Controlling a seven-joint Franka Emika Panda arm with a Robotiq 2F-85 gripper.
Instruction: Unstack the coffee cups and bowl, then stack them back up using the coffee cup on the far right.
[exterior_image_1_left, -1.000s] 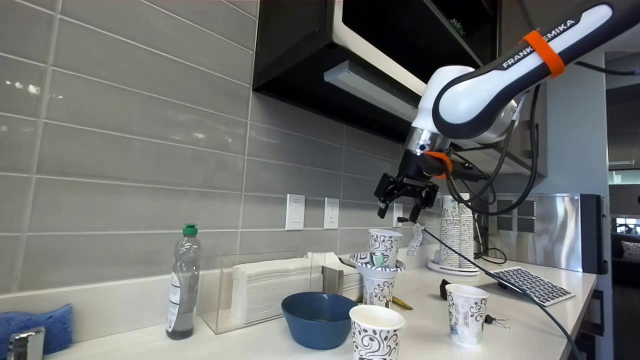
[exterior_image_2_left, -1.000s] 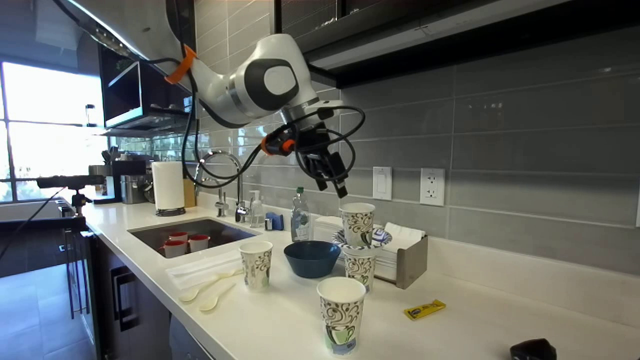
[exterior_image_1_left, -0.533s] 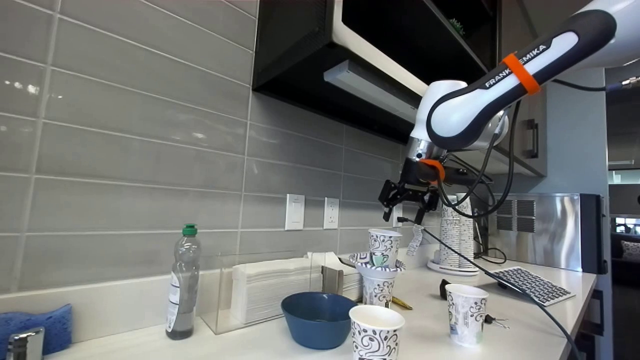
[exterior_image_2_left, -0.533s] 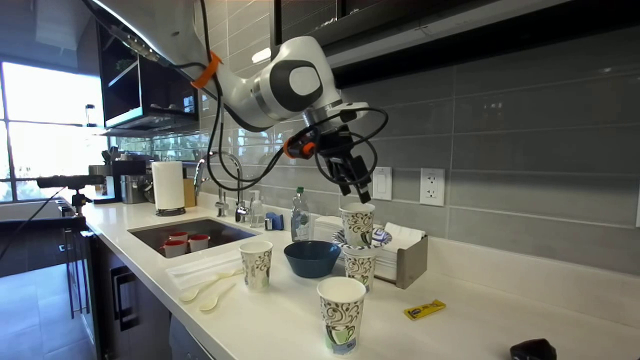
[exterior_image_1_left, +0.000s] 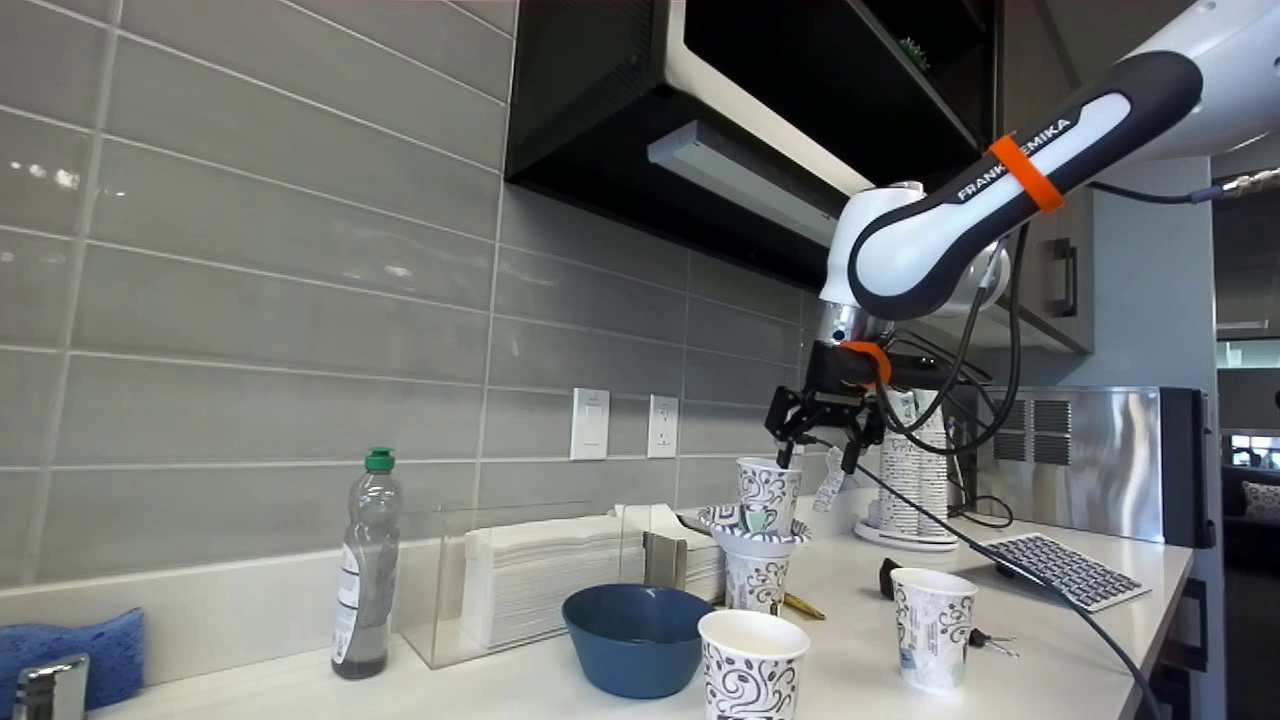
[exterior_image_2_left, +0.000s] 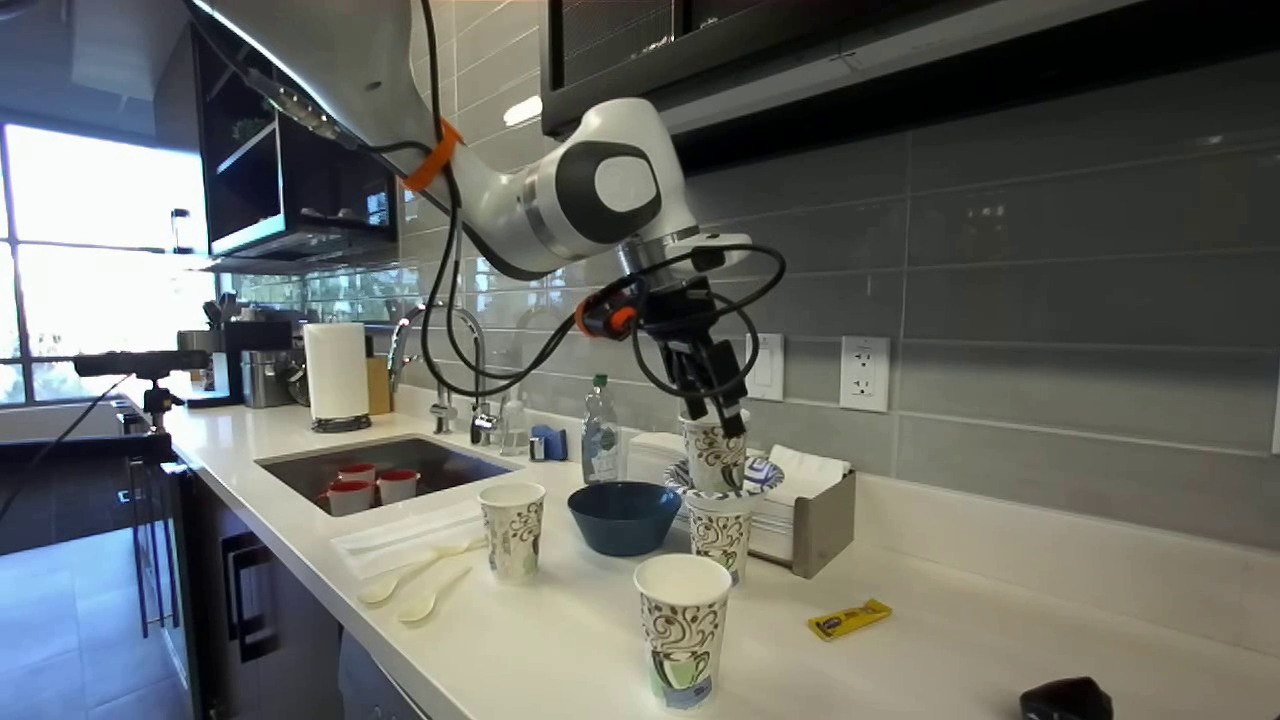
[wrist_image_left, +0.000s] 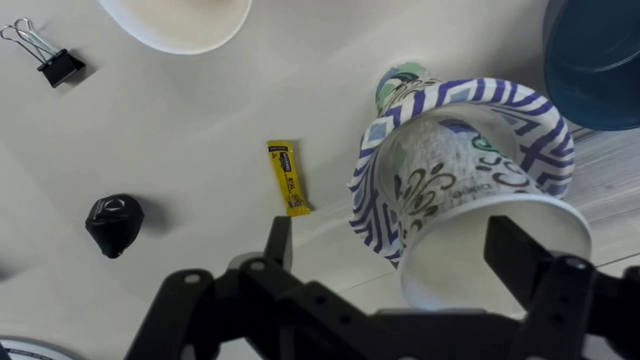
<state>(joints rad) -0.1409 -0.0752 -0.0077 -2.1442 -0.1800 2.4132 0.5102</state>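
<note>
A stack stands by the napkin holder. A white patterned coffee cup (exterior_image_1_left: 769, 492) stands in a purple-patterned paper bowl (exterior_image_1_left: 722, 527), which rests on a lower coffee cup (exterior_image_1_left: 756, 582). Both cups also show in the wrist view, the upper (wrist_image_left: 450, 170) and lower (wrist_image_left: 404, 86). Two single coffee cups (exterior_image_2_left: 683, 630) (exterior_image_2_left: 513, 535) stand upright on the counter. A blue bowl (exterior_image_1_left: 637, 650) sits beside the stack. My gripper (wrist_image_left: 390, 237) is open and empty at the upper cup's rim. In the wrist view one finger overlaps the cup's mouth; the other is left of it.
A napkin holder (exterior_image_2_left: 828, 528) stands behind the stack, with a soap bottle (exterior_image_1_left: 366, 590) beyond. A yellow packet (exterior_image_2_left: 849, 619), black object (wrist_image_left: 115, 222) and binder clip (wrist_image_left: 60, 67) lie on the counter. Tall cup stacks (exterior_image_1_left: 900, 470), spoons (exterior_image_2_left: 432, 595) and the sink (exterior_image_2_left: 290, 466) are farther off.
My gripper has moved down to the upper cup's rim, shifting right in both exterior views. It stays open. The cups and bowls have not moved.
</note>
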